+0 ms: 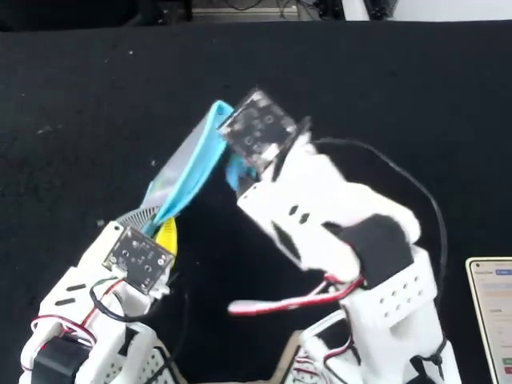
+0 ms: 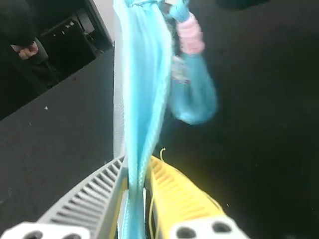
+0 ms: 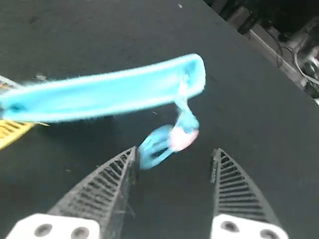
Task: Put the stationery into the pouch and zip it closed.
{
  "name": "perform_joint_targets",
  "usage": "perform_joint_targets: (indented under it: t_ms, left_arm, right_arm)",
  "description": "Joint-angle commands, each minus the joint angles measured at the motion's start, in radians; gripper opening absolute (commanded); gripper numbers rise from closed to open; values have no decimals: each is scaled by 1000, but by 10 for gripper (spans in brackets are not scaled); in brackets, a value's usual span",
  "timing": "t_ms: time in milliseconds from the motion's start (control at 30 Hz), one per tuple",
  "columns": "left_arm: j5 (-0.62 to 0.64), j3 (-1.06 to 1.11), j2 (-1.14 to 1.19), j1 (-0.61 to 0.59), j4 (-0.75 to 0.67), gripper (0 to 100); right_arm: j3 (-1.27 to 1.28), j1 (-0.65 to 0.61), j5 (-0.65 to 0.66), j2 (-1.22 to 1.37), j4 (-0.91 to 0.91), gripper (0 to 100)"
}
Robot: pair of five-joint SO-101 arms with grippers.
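Observation:
A light blue pouch (image 1: pixel 192 164) is held up off the black table (image 1: pixel 96 104), tilted from lower left to upper right. My left gripper (image 2: pixel 137 191) is shut on the pouch (image 2: pixel 142 89) at its lower end, with one grey and one yellow finger either side of the fabric. A blue zipper pull with a pink bead (image 3: pixel 172 139) dangles from the pouch (image 3: pixel 104 92) at its far end. My right gripper (image 3: pixel 172 159) is open just short of the pull, which hangs between its fingers without being gripped. In the high view the right gripper (image 1: pixel 238 170) sits by the pouch's upper end.
A phone or tablet screen (image 1: pixel 492 316) lies at the table's right edge. The far edge of the table (image 1: pixel 256 20) borders clutter and cables. Both arms' white bodies crowd the near middle.

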Motion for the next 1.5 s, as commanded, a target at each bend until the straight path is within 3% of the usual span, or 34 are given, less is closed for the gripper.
perform_joint_targets:
  t_ms: [0,167,467,900,1033,1267,1467]
  left_arm:
    - [-9,73,-12,-88,-106,30]
    - [-9,219,-11,-140,-238,30]
    - [-5,463,-9,-76,-402,30]
    - [8,590,-9,-13,-417,66]
    - [146,613,-9,24,-400,137]
    - [305,553,-9,25,-396,147]
    - [319,415,-11,35,-387,220]
  right_arm:
    - [30,160,-6,-7,3,211]
    - [217,338,-3,-7,-25,6]
    - [599,525,-3,-8,-265,11]
    - [983,526,-12,-8,-608,11]
    - [1081,520,-12,-8,-741,11]
    - [1144,522,-14,-8,-836,11]
    - [1145,522,-14,-8,-836,11]
